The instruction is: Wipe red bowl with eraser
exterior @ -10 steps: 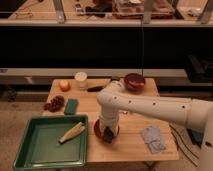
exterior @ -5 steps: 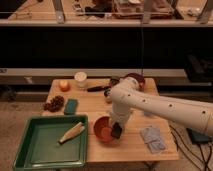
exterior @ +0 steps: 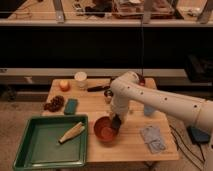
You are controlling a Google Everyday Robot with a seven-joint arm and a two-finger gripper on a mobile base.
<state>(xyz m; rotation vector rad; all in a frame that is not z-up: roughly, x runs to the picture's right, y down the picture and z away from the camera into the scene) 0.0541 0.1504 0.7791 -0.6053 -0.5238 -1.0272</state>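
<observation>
The red bowl (exterior: 104,131) sits on the wooden table (exterior: 125,147), just right of the green tray. My gripper (exterior: 116,123) hangs from the white arm (exterior: 150,100) and points down at the bowl's right rim, touching or just above it. Its lower end is dark. I cannot make out the eraser as a separate thing there. The bowl's inside shows to the left of the gripper.
A green tray (exterior: 35,150) at the front left holds a pale husk-like piece (exterior: 70,132). A teal block (exterior: 71,106), a dark cluster (exterior: 54,103), an orange (exterior: 64,85), a white cup (exterior: 80,80) and a dark utensil (exterior: 97,88) lie behind. A grey cloth (exterior: 152,139) lies to the right.
The gripper has moved from over the bowl's middle to its right rim, uncovering the bowl's inside. The arm's elbow has swung right and up.
</observation>
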